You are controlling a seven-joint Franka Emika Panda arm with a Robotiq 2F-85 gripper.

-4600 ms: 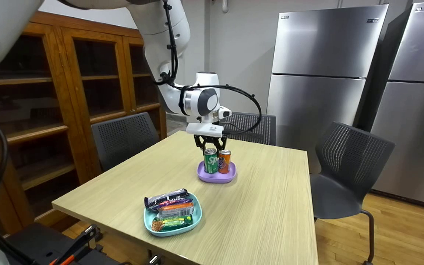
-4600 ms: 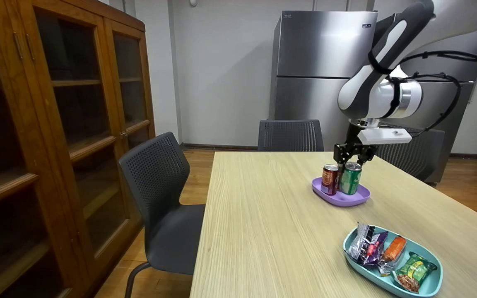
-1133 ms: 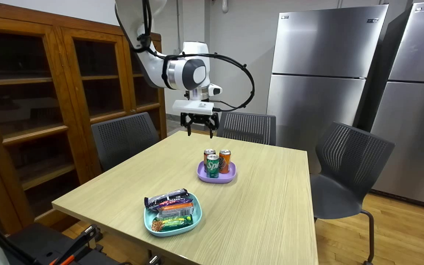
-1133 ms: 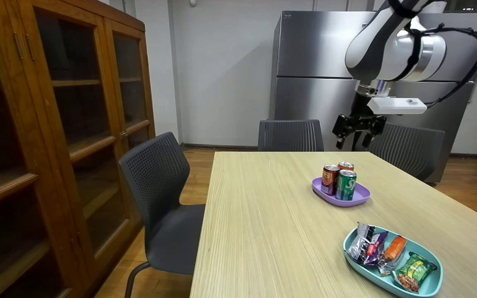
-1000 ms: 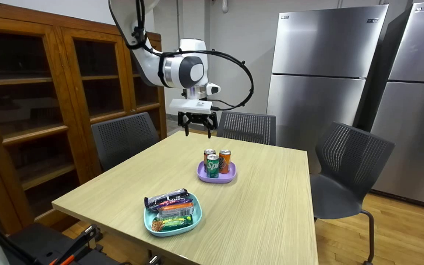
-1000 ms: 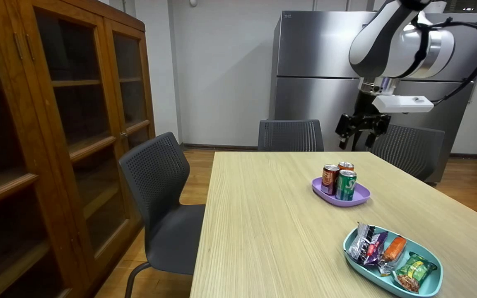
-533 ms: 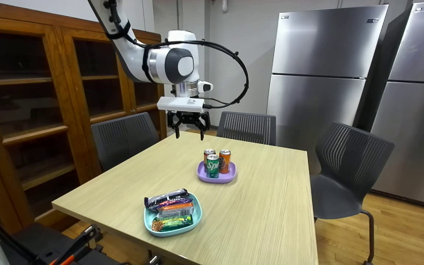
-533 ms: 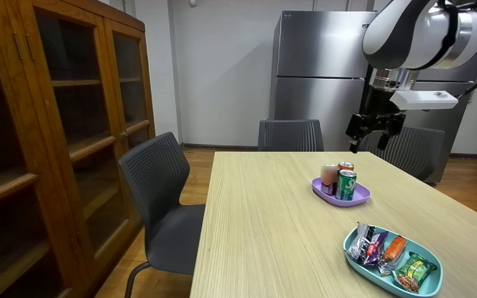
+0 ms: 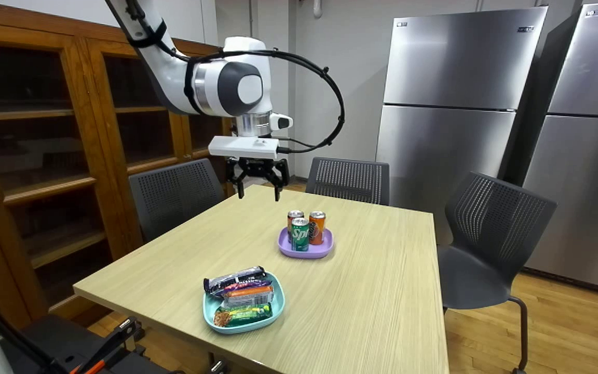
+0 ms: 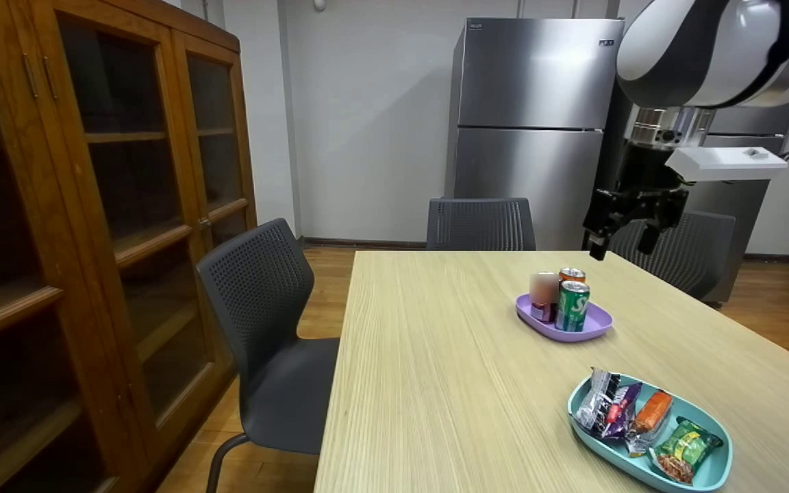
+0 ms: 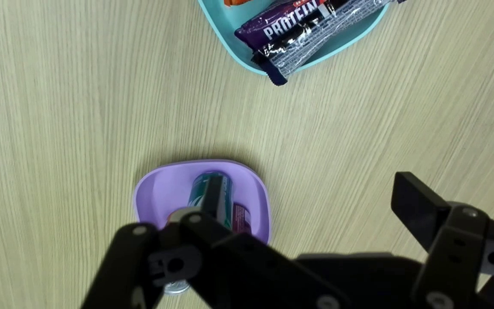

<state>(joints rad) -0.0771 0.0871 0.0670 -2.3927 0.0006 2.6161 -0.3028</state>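
Your gripper [image 9: 258, 196] hangs over the table [image 9: 371, 291], w/ tabletop showing btwn the fingertips [image 11: 418, 206] in the wrist view & running on past them to the teal tray [image 11: 238, 25] & its wrapped snacks [image 11: 281, 25]. In both exterior views the table's far edge lies beyond your fingers, w/ a chair back [image 9: 348, 181] just past it; exact clearance there's hard to judge. Cable loop [image 9: 326, 72] bows out above & to one side of the fingers. They're spread wide, tips pointing down. Purple tray [image 11: 167, 193] sits below & off to one side of them in both exterior views; in the wrist view it shows either side of one finger, which hides part of it. On that tray, green can [image 9: 300, 236], orange can [image 9: 316, 228] & dark red can [image 10: 543, 310] stand upright, bunched close, all lower than your tips; can't tell if they touch each other. Dark red can's top is blurred in an exterior view.
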